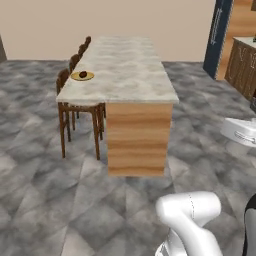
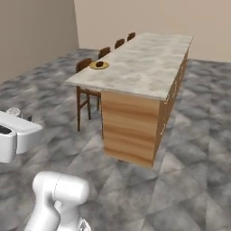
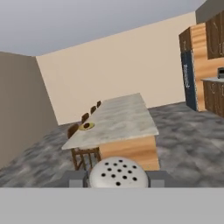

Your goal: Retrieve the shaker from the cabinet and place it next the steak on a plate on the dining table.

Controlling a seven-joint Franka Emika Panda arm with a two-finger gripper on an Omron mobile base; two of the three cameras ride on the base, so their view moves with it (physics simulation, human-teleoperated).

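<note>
The small grey-silver shaker point(image 3: 118, 173) with a rounded, perforated cap sits at the bottom of the hand view, its dotted top facing the camera. It is pinched between the 2 dark fingers point(image 3: 74, 178) of the gripper point(image 3: 118, 179), one pressed against each side of it.

The hand is held roughly level and looks out across the room toward the long island dining table point(image 1: 131, 70) with its light beige-grey marbled top and horizontal wood-grain base. In the right base view the white hand point(image 2: 13, 133) reaches in from the left edge, well short of the table; in the left base view its white housing point(image 1: 242, 131) shows at the right edge. The arm's white elbow joint point(image 1: 192, 210) bulges at the bottom of that view, folded low in front of the base.

The round plate point(image 1: 82, 76) with a yellow-orange rim lies near the table's left edge, close to the near end. The small dark brown-reddish steak point(image 1: 83, 74) rests on it. Dark wooden chairs point(image 1: 75, 107) stand in a row along that same side of the table, the nearest one just below the plate.

The floor point(image 1: 45, 190) is grey mottled tile.
</note>
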